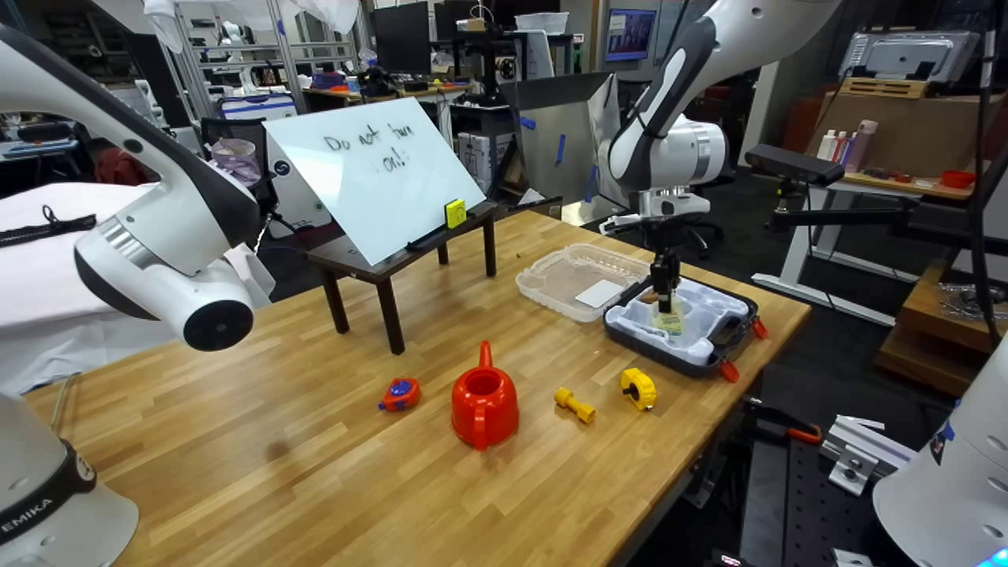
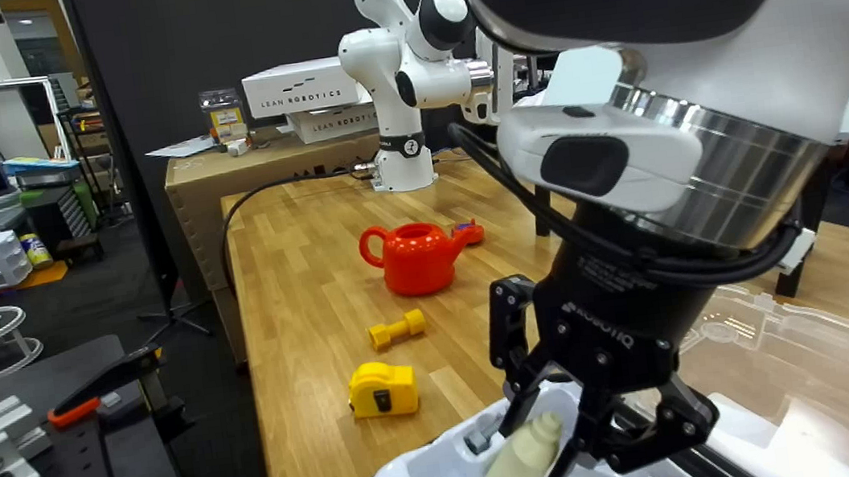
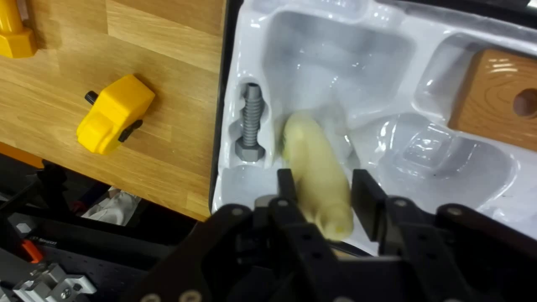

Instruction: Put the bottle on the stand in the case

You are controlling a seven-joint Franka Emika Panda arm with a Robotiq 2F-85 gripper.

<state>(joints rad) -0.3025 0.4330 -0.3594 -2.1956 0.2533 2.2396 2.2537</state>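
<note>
In an exterior view, a stand is resting near the tabletop's far edge; a tape measure is lying near the right edge. By the right corner, a gripper is straddling a leaning bottle inside a case; whether it is pinching cannot be told.
</note>
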